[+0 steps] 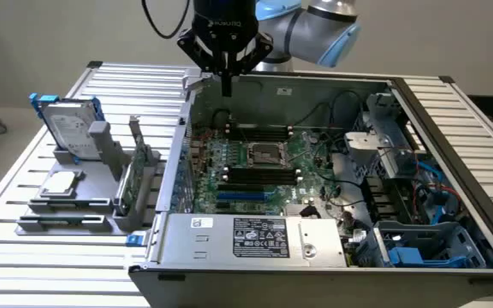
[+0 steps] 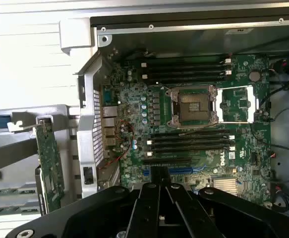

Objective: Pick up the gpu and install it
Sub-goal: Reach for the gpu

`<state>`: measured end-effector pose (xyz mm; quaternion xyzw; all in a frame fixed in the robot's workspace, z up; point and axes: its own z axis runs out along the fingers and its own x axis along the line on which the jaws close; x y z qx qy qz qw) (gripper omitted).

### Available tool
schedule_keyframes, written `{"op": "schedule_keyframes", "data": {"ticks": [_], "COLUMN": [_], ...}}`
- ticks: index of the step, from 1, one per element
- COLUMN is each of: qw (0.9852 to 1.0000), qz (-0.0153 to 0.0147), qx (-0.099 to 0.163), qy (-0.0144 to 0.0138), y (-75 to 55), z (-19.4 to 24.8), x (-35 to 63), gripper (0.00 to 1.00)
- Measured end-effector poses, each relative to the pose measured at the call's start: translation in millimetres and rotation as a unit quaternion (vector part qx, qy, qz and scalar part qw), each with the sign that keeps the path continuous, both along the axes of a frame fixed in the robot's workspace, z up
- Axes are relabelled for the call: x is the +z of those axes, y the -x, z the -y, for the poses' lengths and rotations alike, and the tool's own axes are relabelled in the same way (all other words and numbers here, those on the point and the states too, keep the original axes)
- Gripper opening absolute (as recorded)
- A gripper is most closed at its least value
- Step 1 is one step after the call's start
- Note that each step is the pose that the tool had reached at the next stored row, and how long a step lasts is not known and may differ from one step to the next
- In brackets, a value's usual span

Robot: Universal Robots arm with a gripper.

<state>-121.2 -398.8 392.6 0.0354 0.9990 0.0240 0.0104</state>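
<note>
a slatted metal surface (image 1: pixel 49 269) carried everything, with a plain pale wall behind it. my claw (image 1: pixel 226 86) hung above the far edge of the open computer case (image 1: pixel 435 192), towards the exterior view's left. its fingers were pressed together and held nothing. in the wrist view the claw (image 2: pixel 159 179) looked straight down onto the motherboard (image 2: pixel 134 129), with the empty processor socket (image 2: pixel 194 106) and the rows of black memory slots beyond its tip.

moving out from there, the case's side wall stood between the claw and a grey rack (image 1: pixel 67 215) sitting on the surface outside the case. the gpu (image 1: pixel 135 174) stood on edge in that rack, green board showing, just beside the case wall. the wrist view caught the gpu (image 2: pixel 49 166) upright in the same place. it was well apart from the claw, lower down, nearer the exterior camera and to that view's left.

i judged the job barely begun: the card was not yet lifted, the blue slot (image 1: pixel 242 194) on the board looked vacant, and both pick-up and installation were left. the hard drive (image 1: pixel 71 128) and the processor chip (image 1: pixel 61 183) sat in the same rack.
</note>
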Motion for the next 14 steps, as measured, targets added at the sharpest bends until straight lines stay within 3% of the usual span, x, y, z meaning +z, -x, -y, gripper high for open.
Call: {"op": "schedule_keyframes", "data": {"ticks": [11,14], "qw": [1.0,1.0], "qz": [0.0,-0.0006], "qx": [0.0,0.0], "qy": [0.0,0.0001], "y": [0.2,11.8], "z": [0.0,-1.8], "x": [0.0,0.0], "gripper": [0.11,0.11]}}
